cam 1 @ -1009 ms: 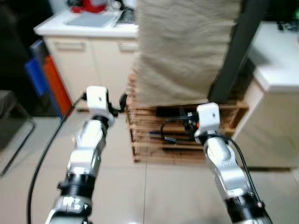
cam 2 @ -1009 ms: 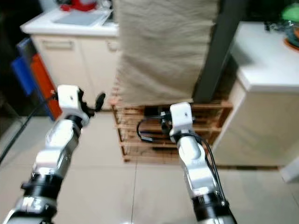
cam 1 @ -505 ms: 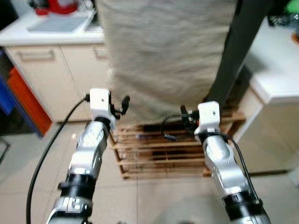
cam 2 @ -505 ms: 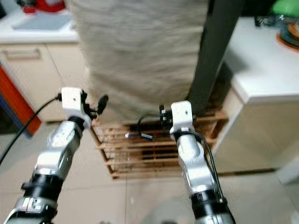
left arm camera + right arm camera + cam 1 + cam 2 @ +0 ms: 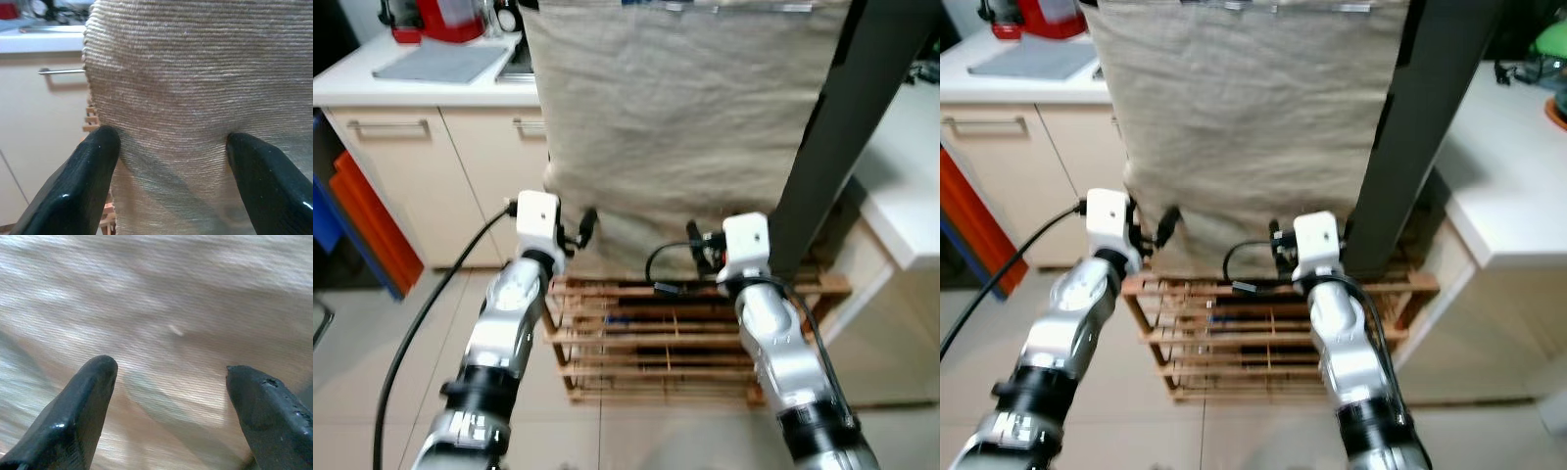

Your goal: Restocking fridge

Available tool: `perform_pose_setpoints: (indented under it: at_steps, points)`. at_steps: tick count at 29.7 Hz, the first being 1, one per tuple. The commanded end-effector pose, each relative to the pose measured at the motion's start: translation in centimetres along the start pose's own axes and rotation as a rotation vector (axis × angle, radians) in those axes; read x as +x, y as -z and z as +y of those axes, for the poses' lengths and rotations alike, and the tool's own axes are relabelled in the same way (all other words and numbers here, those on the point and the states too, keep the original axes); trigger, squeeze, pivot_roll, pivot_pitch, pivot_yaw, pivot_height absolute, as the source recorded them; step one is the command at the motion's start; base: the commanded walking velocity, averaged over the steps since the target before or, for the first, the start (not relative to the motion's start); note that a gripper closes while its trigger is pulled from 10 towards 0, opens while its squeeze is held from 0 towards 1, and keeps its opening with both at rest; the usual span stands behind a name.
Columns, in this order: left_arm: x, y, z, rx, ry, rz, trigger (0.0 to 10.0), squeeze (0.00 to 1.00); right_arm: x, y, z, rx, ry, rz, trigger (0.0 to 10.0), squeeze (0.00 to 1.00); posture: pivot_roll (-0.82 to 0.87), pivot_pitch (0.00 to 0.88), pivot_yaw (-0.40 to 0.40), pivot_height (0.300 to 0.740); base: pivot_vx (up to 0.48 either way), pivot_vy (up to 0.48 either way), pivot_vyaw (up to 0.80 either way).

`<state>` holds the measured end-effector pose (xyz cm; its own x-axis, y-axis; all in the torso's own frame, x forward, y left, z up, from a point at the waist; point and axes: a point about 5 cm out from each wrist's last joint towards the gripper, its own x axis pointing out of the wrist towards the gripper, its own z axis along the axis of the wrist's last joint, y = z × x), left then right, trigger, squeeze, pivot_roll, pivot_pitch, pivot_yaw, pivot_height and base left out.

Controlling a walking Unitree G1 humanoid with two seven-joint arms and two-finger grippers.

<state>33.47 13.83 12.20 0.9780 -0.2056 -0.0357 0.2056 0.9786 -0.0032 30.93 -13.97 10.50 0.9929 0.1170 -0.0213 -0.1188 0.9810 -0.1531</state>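
Writing: no brand, label or lettering can be read anywhere.
Cloth: a beige woven cloth (image 5: pixel 675 127) hangs straight ahead, draped down to just above a wooden slatted rack (image 5: pixel 685 333) on the tiled floor (image 5: pixel 372 392).
Fridge: cannot tell; whatever the cloth covers is hidden.
Left gripper: the left gripper (image 5: pixel 168 147) is raised close before the cloth's lower left part, fingers spread wide, nothing between them.
Right gripper: the right gripper (image 5: pixel 168 377) is raised close before the cloth's lower right part, fingers spread wide and bare.
Surroundings: a cream cabinet (image 5: pixel 401 176) with bar handles and a white counter (image 5: pixel 352 83) stands to the left, a red appliance (image 5: pixel 450 15) on it; a dark upright panel (image 5: pixel 842 137) is just right of the cloth; another white counter (image 5: pixel 915 166) is at far right.
Change: compared with half a second ago the whole scene has shifted, so the camera has moved; cloth and rack now sit more centred, and both grippers reach nearer the cloth.
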Motion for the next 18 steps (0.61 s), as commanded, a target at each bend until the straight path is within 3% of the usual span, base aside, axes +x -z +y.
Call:
perform_pose_setpoints:
  at_steps: [1,11,15,18]
  points:
    - [0.3,-0.9,0.4,0.015,-0.029,-0.031,10.0,0.00,-0.1,0.1,-0.1,0.004,0.005,-0.001,10.0,0.00,-0.15,0.000,0.025,0.740,0.000,0.000,0.00]
    - [-0.8,0.2,-0.4,0.012,-0.001,-0.008,10.0,0.00,-0.5,0.5,-0.2,0.007,0.010,0.005,10.0,0.00,-0.15,0.000,0.023,0.740,0.000,0.000,0.00]
    - [-1.4,0.4,-0.8,-0.006,0.026,-0.021,10.0,0.00,-1.0,0.8,-1.1,0.079,0.078,0.022,10.0,0.00,-0.16,0.000,0.019,0.740,0.000,0.000,0.00]
    - [-3.2,0.7,-0.6,-0.023,0.052,-0.038,10.0,0.00,-2.5,2.0,-2.7,0.110,0.170,0.061,10.0,0.00,-0.16,0.000,0.020,0.740,0.000,0.000,-0.53]
